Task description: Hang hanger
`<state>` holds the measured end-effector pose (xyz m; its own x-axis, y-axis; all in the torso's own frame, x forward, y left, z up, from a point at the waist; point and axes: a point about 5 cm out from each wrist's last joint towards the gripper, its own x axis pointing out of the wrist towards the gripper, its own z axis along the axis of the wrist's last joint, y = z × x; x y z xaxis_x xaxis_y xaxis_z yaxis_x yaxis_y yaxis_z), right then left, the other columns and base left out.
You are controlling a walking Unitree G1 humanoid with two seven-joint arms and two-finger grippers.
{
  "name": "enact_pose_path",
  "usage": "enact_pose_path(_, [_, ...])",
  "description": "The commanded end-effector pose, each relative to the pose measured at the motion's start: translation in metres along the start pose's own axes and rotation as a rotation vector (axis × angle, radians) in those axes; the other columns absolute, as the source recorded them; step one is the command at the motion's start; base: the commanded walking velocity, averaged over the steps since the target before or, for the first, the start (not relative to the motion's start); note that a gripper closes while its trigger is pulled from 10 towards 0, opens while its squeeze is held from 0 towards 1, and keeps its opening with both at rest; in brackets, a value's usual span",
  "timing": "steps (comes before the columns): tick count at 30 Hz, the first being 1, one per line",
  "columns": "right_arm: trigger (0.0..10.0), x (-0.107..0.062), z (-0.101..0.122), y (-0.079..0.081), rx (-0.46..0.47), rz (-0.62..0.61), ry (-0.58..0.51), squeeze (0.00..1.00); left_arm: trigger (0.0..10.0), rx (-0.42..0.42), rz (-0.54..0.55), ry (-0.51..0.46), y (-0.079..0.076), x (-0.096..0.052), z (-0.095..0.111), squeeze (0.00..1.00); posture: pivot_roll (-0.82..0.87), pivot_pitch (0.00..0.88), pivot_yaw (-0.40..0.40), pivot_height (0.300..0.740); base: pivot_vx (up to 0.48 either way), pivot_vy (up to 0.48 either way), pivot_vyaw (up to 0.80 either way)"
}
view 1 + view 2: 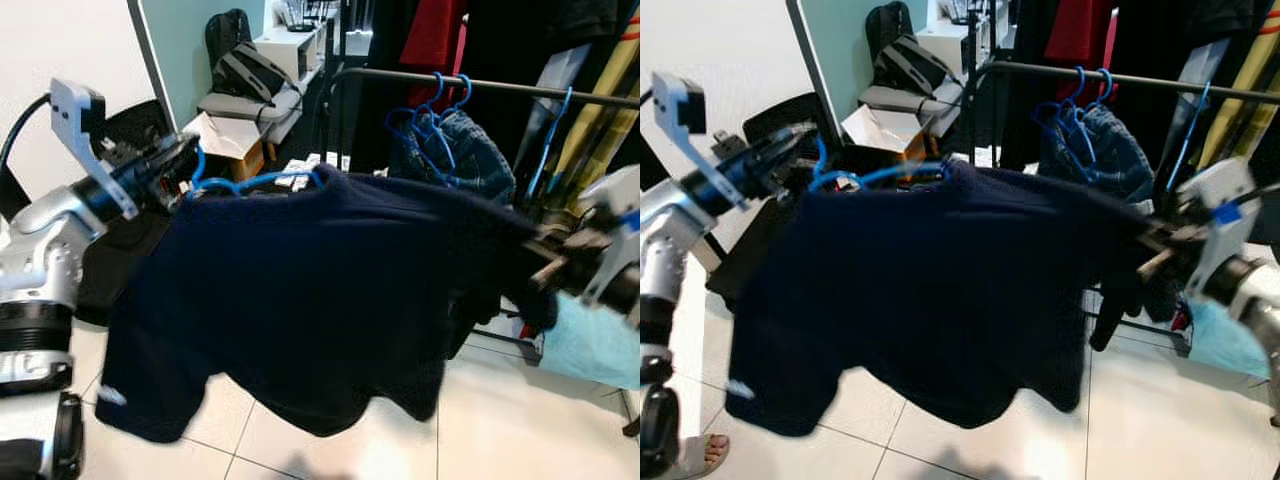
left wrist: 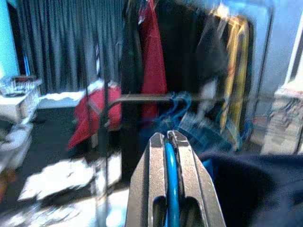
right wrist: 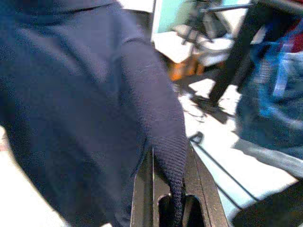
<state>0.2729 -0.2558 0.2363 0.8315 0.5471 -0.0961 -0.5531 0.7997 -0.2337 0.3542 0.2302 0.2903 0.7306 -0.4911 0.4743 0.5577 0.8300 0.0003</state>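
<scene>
blue hanger (image 1: 235, 184) clamped in left pincer (image 1: 180, 160); right pincer (image 1: 545, 262) grips shirt (image 1: 320, 300).

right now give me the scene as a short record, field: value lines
left gripper: shut on the blue hanger, holding it up at the robot's left
right gripper: shut on the fabric at the far side of the navy shirt
navy shirt: draped on the blue hanger, stretched between both arms, hem hanging loose
clothes rail: dark bar behind the shirt, not yet reached
on the rail: jeans on other blue hangers
floor: pale tiles
task state: hanger not yet hung
</scene>
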Motion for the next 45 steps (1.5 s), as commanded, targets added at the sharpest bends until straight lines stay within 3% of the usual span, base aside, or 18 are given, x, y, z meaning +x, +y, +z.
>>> enact_pose_path(1, [0.0, 0.006, -0.003, 0.012, 0.011, 0.048, 0.004, 0.0, 0.9, -0.028, 0.018, -0.118, -0.003, 0.007, 0.018, 0.0, -0.09, 0.0, 0.036, 0.74, 0.0, 0.0, 0.0])
enact_pose_path(4, [0.0, 0.006, -0.003, 0.012, 0.011, 0.048, 0.004, 0.0, 0.9, -0.028, 0.018, -0.118, -0.003, 0.007, 0.018, 0.0, -0.09, 0.0, 0.036, 0.74, 0.0, 0.0, 0.0])
enact_pose_path(5, [0.0, 0.013, -0.006, 0.02, 0.02, 0.063, 0.001, 0.0, 0.7, -0.085, -0.077, -0.169, -0.019, 0.013, 0.021, 0.0, -0.09, 0.0, 0.037, 0.74, 0.0, 0.0, 0.0])
enact_pose_path(6, [0.0, 0.02, -0.006, 0.025, 0.031, 0.065, -0.011, 0.0, 2.5, -0.138, -0.187, -0.212, -0.033, 0.015, 0.024, 0.0, -0.09, 0.0, 0.038, 0.74, 0.0, 0.0, 0.0])
enact_pose_path(11, [0.0, 0.027, -0.007, 0.031, 0.041, 0.069, -0.013, 0.0, 2.6, -0.205, -0.317, -0.274, -0.048, 0.015, 0.031, 0.0, -0.09, 0.0, 0.035, 0.74, 0.0, 0.0, 0.0])
enact_pose_path(15, [0.0, 0.027, -0.007, 0.031, 0.041, 0.069, -0.013, 0.0, 2.6, -0.205, -0.317, -0.274, -0.048, 0.015, 0.031, 0.0, -0.09, 0.0, 0.035, 0.74, 0.0, 0.0, 0.0])
enact_pose_path(16, [0.0, 0.028, -0.009, 0.031, 0.043, 0.067, -0.002, 0.0, 3.5, -0.214, -0.34, -0.279, -0.048, 0.015, 0.034, 0.0, -0.09, 0.0, 0.035, 0.74, 0.0, 0.0, 0.0])
enact_pose_path(17, [0.0, 0.028, -0.009, 0.031, 0.043, 0.067, -0.002, 0.0, 3.5, -0.214, -0.34, -0.279, -0.048, 0.015, 0.034, 0.0, -0.09, 0.0, 0.035, 0.74, 0.0, 0.0, 0.0])
enact_pose_path(18, [0.0, 0.026, -0.015, 0.033, 0.012, 0.094, 0.049, 0.0, 4.3, -0.176, -0.37, -0.255, -0.049, 0.012, 0.035, 0.0, -0.09, 0.0, 0.033, 0.74, 0.0, 0.0, 0.0])
enact_pose_path(21, [0.0, 0.024, -0.02, 0.035, -0.01, 0.114, 0.085, 0.0, 4.3, -0.147, -0.386, -0.236, -0.049, 0.011, 0.035, 0.0, -0.09, 0.0, 0.033, 0.74, 0.0, 0.0, 0.0])
enact_pose_path(24, [0.0, 0.021, -0.02, 0.038, 0.031, 0.138, 0.068, 0.0, 4.5, -0.117, -0.455, -0.226, -0.057, 0.008, 0.04, 0.0, -0.09, 0.002, 0.031, 0.74, 0.0, 0.0, 0.0])
enact_pose_path(29, [0.0, 0.021, -0.019, 0.039, 0.061, 0.146, 0.046, 0.0, 4.4, -0.115, -0.47, -0.233, -0.06, 0.008, 0.043, 0.0, -0.09, 0.002, 0.031, 0.74, 0.0, 0.0, 0.0])
enact_pose_path(30, [10.0, 0.021, -0.016, 0.041, 0.123, 0.158, 0.006, 0.0, 4.3, -0.116, -0.477, -0.232, -0.062, 0.008, 0.044, 0.0, -0.09, 0.002, 0.03, 0.74, 0.0, 0.0, 0.0])
enact_pose_path(32, [10.0, 0.021, -0.016, 0.041, 0.123, 0.158, 0.006, 0.0, 4.3, -0.116, -0.477, -0.232, -0.062, 0.008, 0.044, 0.0, -0.09, 0.002, 0.03, 0.74, 0.0, 0.0, 0.0])
enact_pose_path(33, [10.0, 0.02, -0.014, 0.039, 0.18, 0.15, -0.036, 1.0, 4.2, -0.114, -0.472, -0.23, -0.064, 0.008, 0.044, 0.0, -0.09, 0.003, 0.032, 0.74, 0.0, 0.0, 0.0])
enact_pose_path(36, [10.0, 0.016, -0.012, 0.035, 0.249, 0.136, -0.096, 1.0, 4.1, -0.106, -0.474, -0.217, -0.067, 0.008, 0.043, 0.0, -0.09, 0.005, 0.031, 0.74, 0.0, 0.0, 0.0])
enact_pose_path(42, [10.0, 0.01, -0.01, 0.032, 0.291, 0.133, -0.149, 1.0, 4.0, -0.082, -0.487, -0.204, -0.071, 0.008, 0.043, 0.0, -0.09, 0.005, 0.03, 0.74, 0.0, 0.0, 0.0])
enact_pose_path(45, [10.0, -0.001, -0.004, 0.02, 0.353, 0.107, -0.25, 1.0, 3.8, -0.055, -0.496, -0.195, -0.074, 0.009, 0.044, 0.0, -0.09, 0.005, 0.03, 0.74, 0.0, 0.0, 0.0])
